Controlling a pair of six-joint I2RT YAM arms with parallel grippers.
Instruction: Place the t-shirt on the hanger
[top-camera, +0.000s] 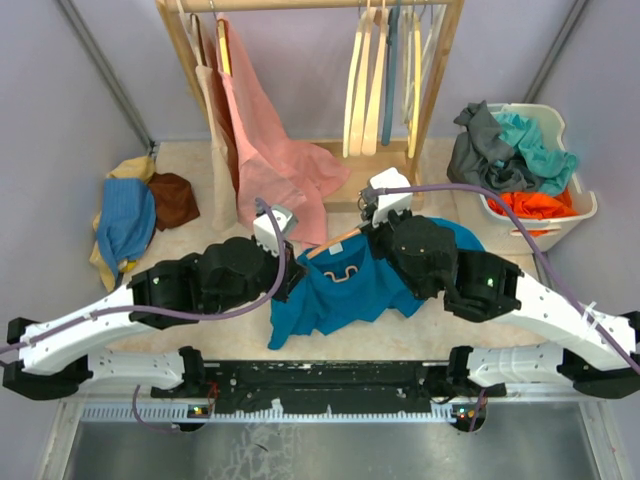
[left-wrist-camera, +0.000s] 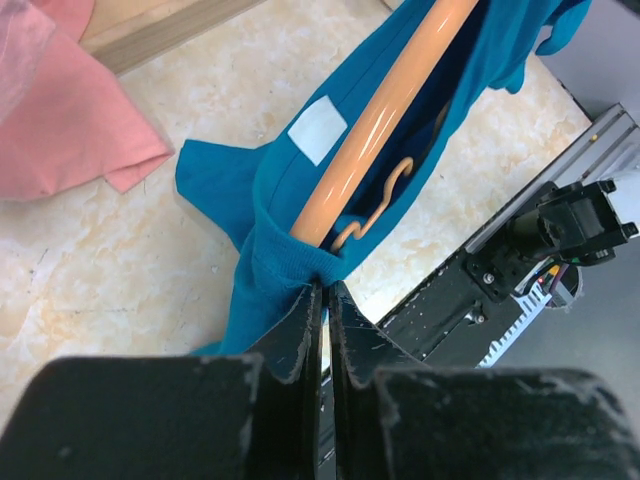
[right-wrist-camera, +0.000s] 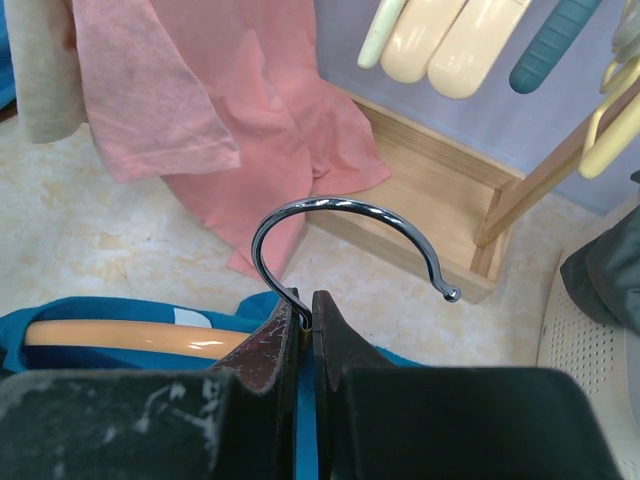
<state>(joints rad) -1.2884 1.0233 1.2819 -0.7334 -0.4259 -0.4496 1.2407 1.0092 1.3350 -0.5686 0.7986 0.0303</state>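
Note:
The deep teal-blue t-shirt (top-camera: 335, 295) hangs between my two grippers above the table's middle. The orange-tan hanger (top-camera: 335, 242) runs through its neck opening; its arm (left-wrist-camera: 385, 115) and wavy lower bar (left-wrist-camera: 375, 210) lie inside the cloth, next to the white neck label (left-wrist-camera: 317, 130). My left gripper (left-wrist-camera: 326, 288) is shut on the t-shirt's collar edge at the hanger's left end. My right gripper (right-wrist-camera: 307, 300) is shut on the base of the hanger's metal hook (right-wrist-camera: 330, 215), which curves up free above the jaws. The teal cloth (right-wrist-camera: 120, 310) drapes below.
A wooden rack (top-camera: 300, 10) at the back holds a pink garment (top-camera: 270, 140) and several cream hangers (top-camera: 375, 80). A white basket (top-camera: 560, 215) of clothes stands at right. A pile of blue, brown and yellow cloth (top-camera: 135, 215) lies at left.

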